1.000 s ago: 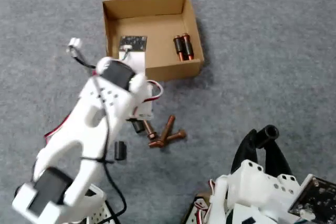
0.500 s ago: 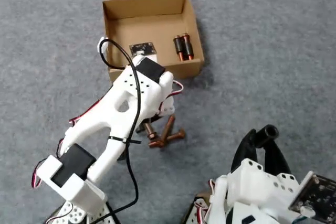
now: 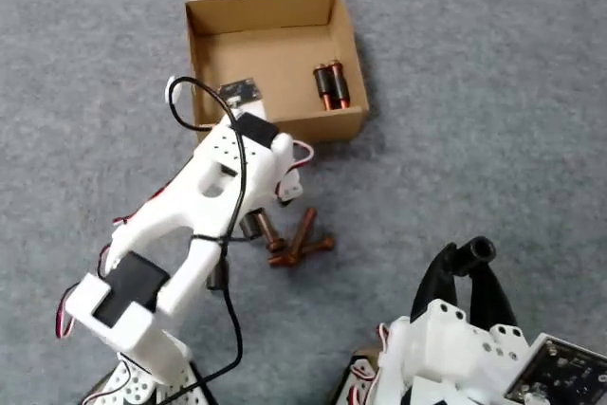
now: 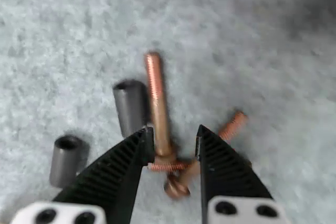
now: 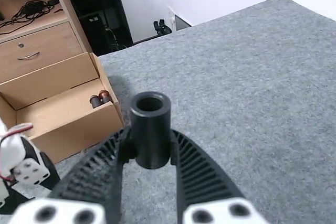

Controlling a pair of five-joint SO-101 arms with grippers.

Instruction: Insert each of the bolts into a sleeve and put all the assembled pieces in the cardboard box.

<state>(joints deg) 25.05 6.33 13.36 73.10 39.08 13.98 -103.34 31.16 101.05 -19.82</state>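
The cardboard box (image 3: 275,54) stands at the back of the table, with two assembled pieces (image 3: 332,85) lying inside on its right. Three copper bolts (image 3: 302,237) lie crossed in front of the box, next to a black sleeve (image 3: 249,226); another sleeve (image 3: 216,272) lies further left. My left gripper (image 4: 174,130) hangs open just above this pile, its fingers on either side of the head end of one bolt (image 4: 157,98), beside a sleeve (image 4: 130,107). At the table's front right, my right gripper (image 5: 150,145) is shut on an upright black sleeve (image 5: 150,127).
The left arm (image 3: 213,196) stretches from the front left to the box's front wall, and covers part of the pile. A second loose sleeve (image 4: 66,160) lies beside the left fingers. Grey felt covers the table, and a wooden drawer unit (image 5: 37,51) stands behind it.
The left arm has swung right over the bolt pile and its wrist has turned. The right gripper with the sleeve has sunk slightly towards the table's front edge.
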